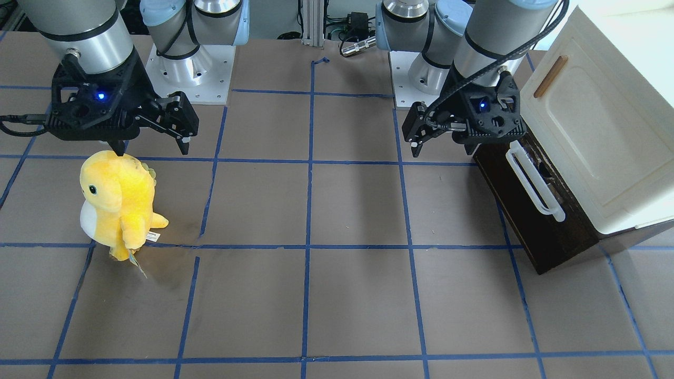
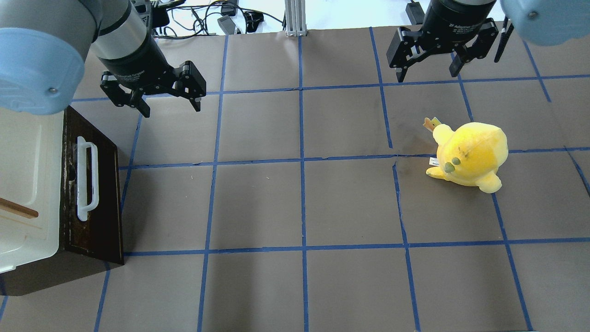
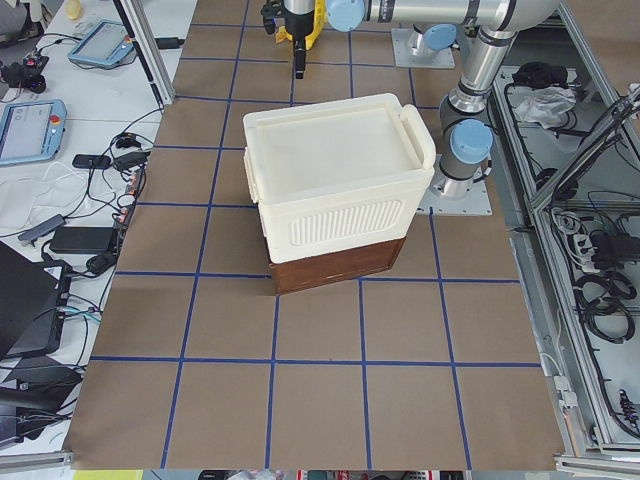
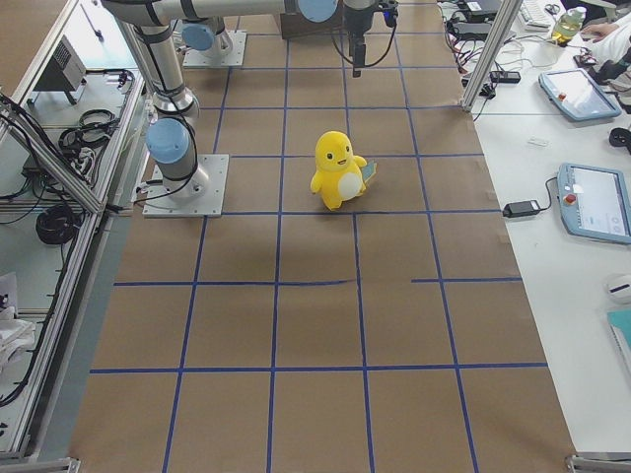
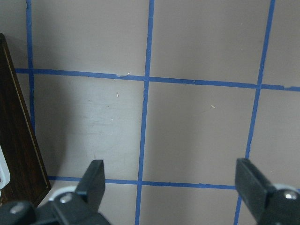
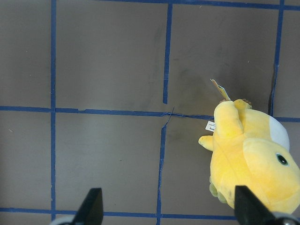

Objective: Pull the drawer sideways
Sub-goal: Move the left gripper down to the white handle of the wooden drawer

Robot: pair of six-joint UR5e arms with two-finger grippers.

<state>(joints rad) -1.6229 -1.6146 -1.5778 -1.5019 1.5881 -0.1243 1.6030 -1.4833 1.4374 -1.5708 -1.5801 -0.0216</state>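
Drawer is sitting at the left end of the table, beneath the cream cabinet. Its dark front is facing the table's middle and looking shut, so we are judging the pull as not yet begun. Its white handle is running along that front, untouched. We are seeing the left gripper hovering above the table beside the drawer's front, near it but apart, jaws spread wide and empty. We are reading that spread as readiness to straddle the bar, and we are assuming this arm is chosen because the drawer is lying on its side. The right gripper is hanging well apart over the other half, near the plush, likewise spread and holding nothing. We are taking that as parking clear of the pull path. We are expecting the next move to call for a descent onto the handle.
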